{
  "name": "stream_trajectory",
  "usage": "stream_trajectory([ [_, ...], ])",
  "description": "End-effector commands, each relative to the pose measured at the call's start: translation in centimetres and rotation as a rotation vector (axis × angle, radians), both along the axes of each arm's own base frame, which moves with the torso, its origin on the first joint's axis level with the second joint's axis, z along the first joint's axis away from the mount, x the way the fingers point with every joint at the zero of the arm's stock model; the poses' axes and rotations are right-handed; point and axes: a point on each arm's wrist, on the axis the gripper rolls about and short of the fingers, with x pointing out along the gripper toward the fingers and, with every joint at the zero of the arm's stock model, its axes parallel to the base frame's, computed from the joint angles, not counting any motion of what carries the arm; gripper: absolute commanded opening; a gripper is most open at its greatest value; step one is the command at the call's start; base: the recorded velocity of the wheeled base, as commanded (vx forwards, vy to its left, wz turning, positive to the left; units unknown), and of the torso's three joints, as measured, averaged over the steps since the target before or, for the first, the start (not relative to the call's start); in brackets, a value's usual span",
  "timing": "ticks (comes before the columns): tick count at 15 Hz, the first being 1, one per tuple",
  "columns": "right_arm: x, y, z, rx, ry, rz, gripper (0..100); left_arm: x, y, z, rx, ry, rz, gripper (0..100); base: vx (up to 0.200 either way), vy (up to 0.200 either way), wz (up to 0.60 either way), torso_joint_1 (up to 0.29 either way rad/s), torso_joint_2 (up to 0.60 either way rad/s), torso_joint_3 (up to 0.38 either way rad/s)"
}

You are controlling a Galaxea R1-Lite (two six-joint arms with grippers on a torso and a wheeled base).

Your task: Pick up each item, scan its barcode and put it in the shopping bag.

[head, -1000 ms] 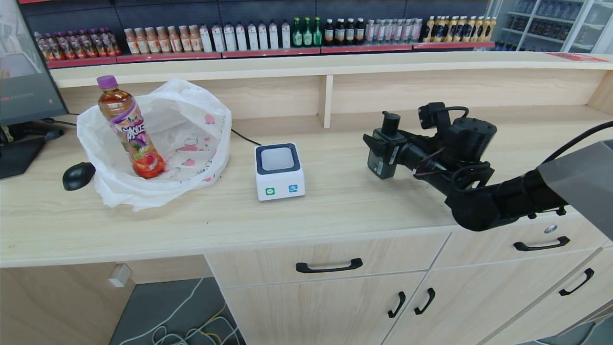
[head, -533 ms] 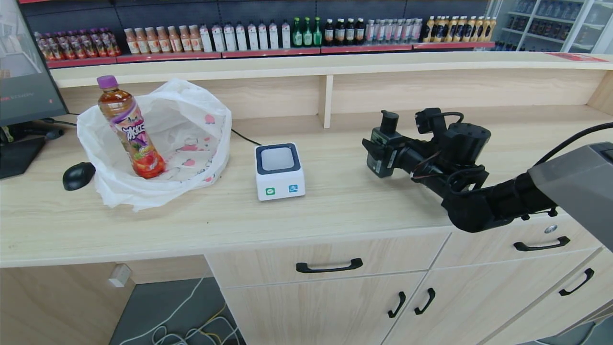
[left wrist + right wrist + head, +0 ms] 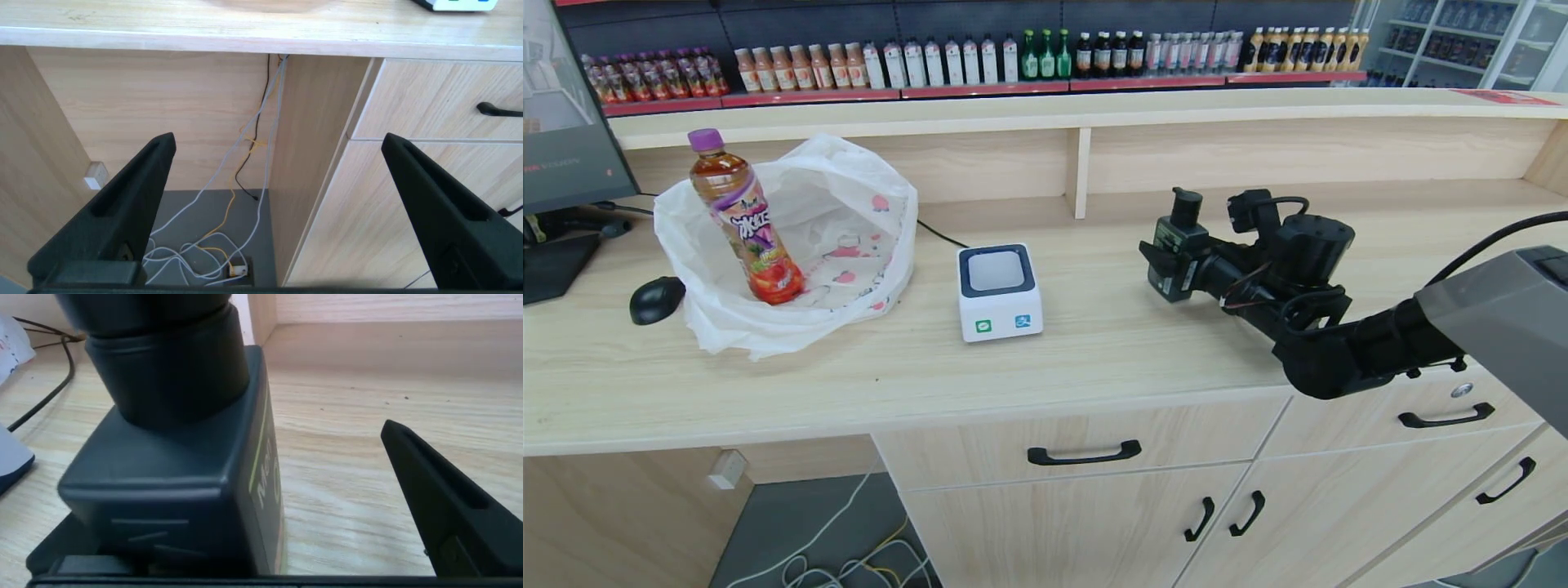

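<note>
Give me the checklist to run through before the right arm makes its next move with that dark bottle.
1. Dark bottle inside the right gripper: ok.
2. Gripper clamped on it: not ok; one finger stands apart from the bottle, with counter showing between them.
3. Barcode side known: cannot tell.
4. Scanner window facing up and uncovered: ok.
5. Shopping bag mouth open, with room beside the tea bottle: ok.
6. Left gripper open, empty and low in front of the cabinet, out of the way: ok.
</note>
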Motion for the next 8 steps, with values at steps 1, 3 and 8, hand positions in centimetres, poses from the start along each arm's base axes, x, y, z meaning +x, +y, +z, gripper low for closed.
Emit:
stream_trajectory([
  [1, 0.0, 0.01, 0.0, 0.001, 0.0, 0.0, 0, 0.0, 0.0, 0.0, 0.0, 0.0, 0.0, 100, 0.0, 0.0, 0.0, 0.0, 0.0, 0.0],
  [3, -0.03, -0.01, 0.03, 0.009, 0.004, 0.0, 0, 0.0, 0.0, 0.0, 0.0, 0.0, 0.0, 100, 0.0, 0.0, 0.0, 0.0, 0.0, 0.0],
  [8, -0.19, 0.02, 0.5, 0.02, -0.005, 0.003, 0, 0.0, 0.0, 0.0, 0.0, 0.0, 0.0, 100, 0.0, 0.0, 0.0, 0.0, 0.0, 0.0],
])
